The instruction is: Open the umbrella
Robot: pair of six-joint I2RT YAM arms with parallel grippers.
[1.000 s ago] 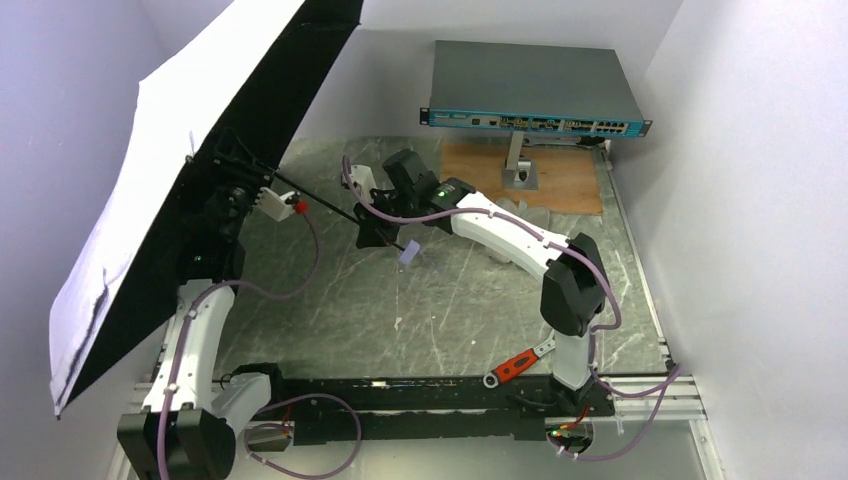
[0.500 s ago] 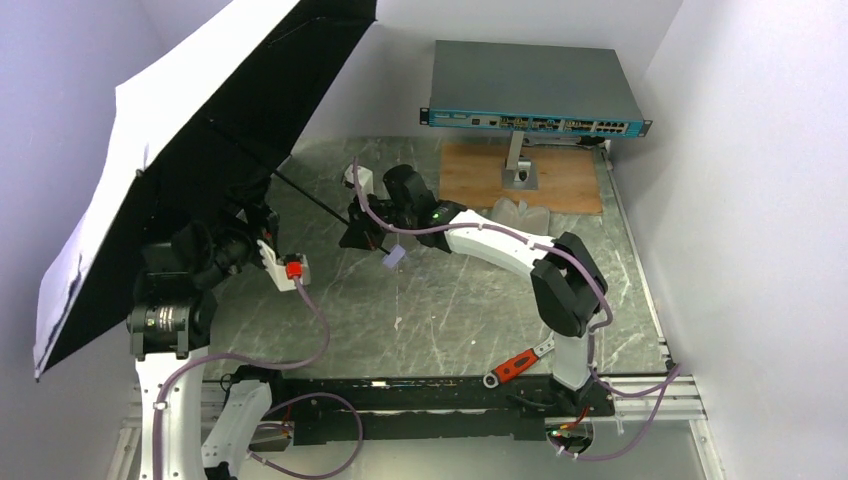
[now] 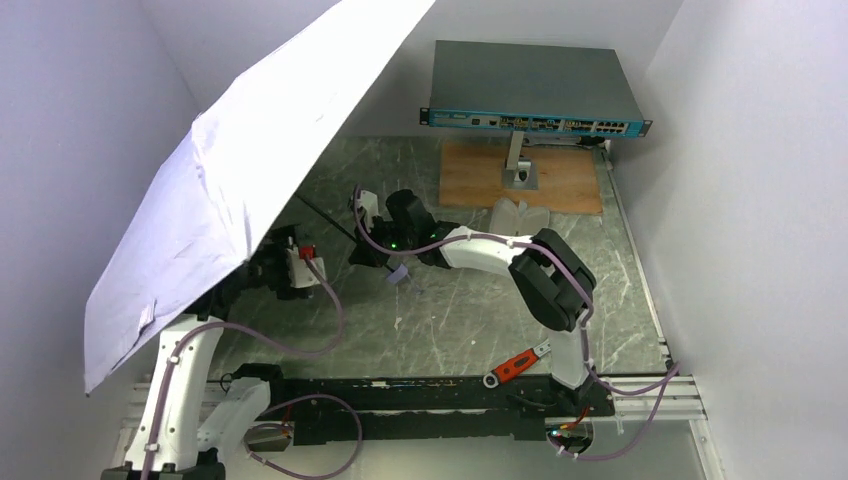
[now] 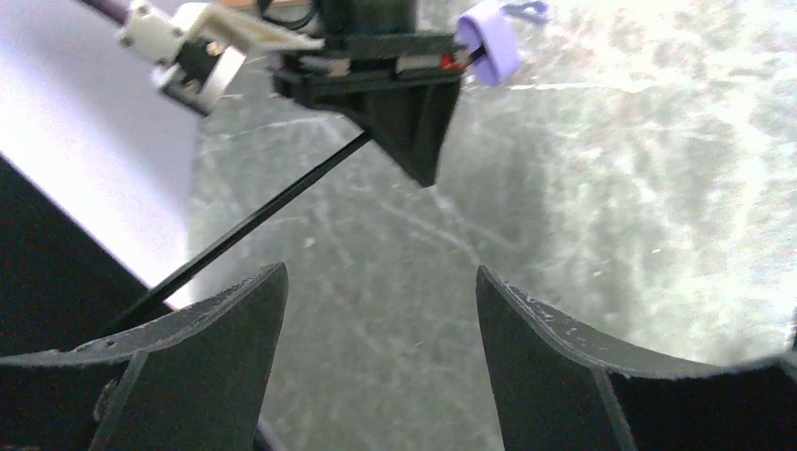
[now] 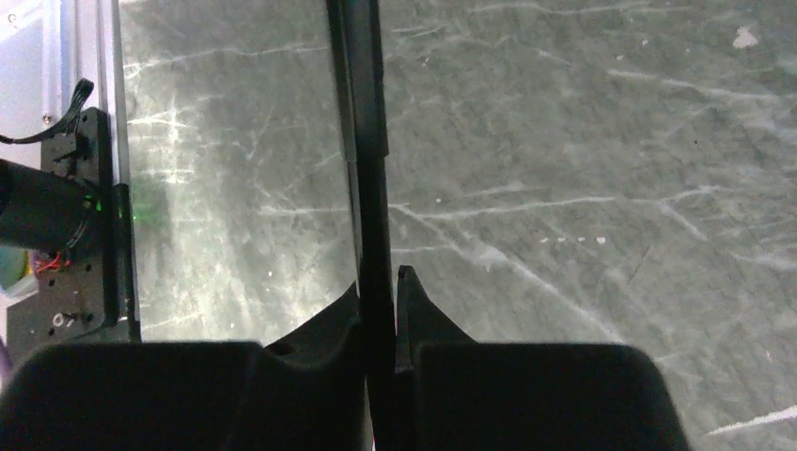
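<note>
The umbrella [image 3: 250, 180] is open, its pale lavender canopy spread wide over the left of the top view, tilted. Its thin black shaft [image 3: 325, 215] runs down to my right gripper [image 3: 375, 250], which is shut on it near the small pale handle [image 3: 398, 273]. The shaft also shows between the shut jaws in the right wrist view [image 5: 367, 188]. My left gripper [image 4: 376, 291] is open and empty, just under the canopy's edge, pointing toward the right gripper. The shaft [image 4: 254, 221] and the handle [image 4: 489, 42] show in the left wrist view.
A dark teal flat box [image 3: 535, 85] stands on a stand over a wooden board [image 3: 570, 185] at the back. A crumpled clear wrapper [image 3: 518, 215] lies near the board. A red-handled tool [image 3: 515, 365] lies at the front right. White walls close both sides.
The canopy has swung over, so its pale outer side now faces the camera instead of the black lining. My left gripper has drawn back and lower. My right gripper moved slightly nearer.
</note>
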